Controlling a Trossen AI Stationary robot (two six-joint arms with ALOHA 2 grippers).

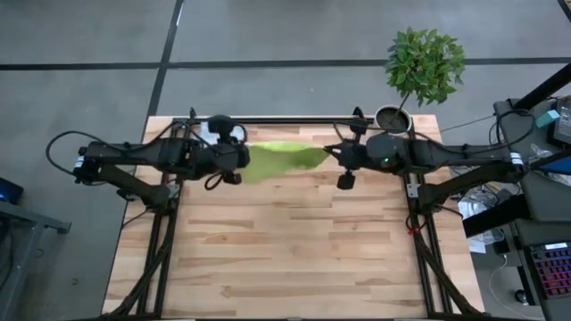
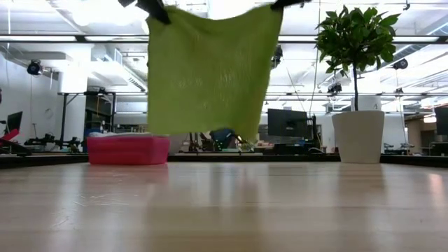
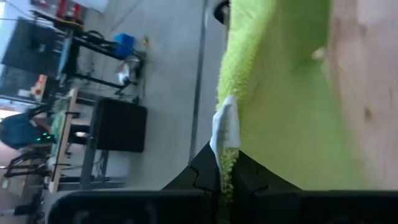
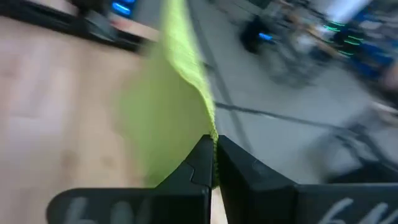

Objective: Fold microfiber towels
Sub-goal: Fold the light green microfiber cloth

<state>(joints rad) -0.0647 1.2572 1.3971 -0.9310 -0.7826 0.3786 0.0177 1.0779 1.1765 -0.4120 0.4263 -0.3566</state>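
A lime green microfiber towel (image 2: pixel 210 70) hangs spread out in the air over the far part of the wooden table (image 1: pixel 285 259). Its lower edge (image 2: pixel 203 134) is clear of the table top. My left gripper (image 1: pixel 243 159) is shut on the towel's upper left corner. My right gripper (image 1: pixel 328 153) is shut on its upper right corner. From above, the towel (image 1: pixel 281 160) shows as a narrow green band stretched between the two grippers. No other towel shows. My left gripper pinches the towel's upper corner (image 3: pixel 225 155) between its two fingers, right by a small white tag (image 3: pixel 224 127). The towel hangs below it, clear of the table. My right gripper pinches the towel's other upper corner (image 4: pixel 211 140) between its two fingers, on the top edge. The top edge runs almost straight across to the other gripper, and the cloth hangs flat below.
A pink-red bin (image 2: pixel 128 149) stands at the table's far left. A potted plant in a white pot (image 2: pixel 358 133) stands at the far right. The near half of the table (image 2: pixel 224 210) is bare wood.
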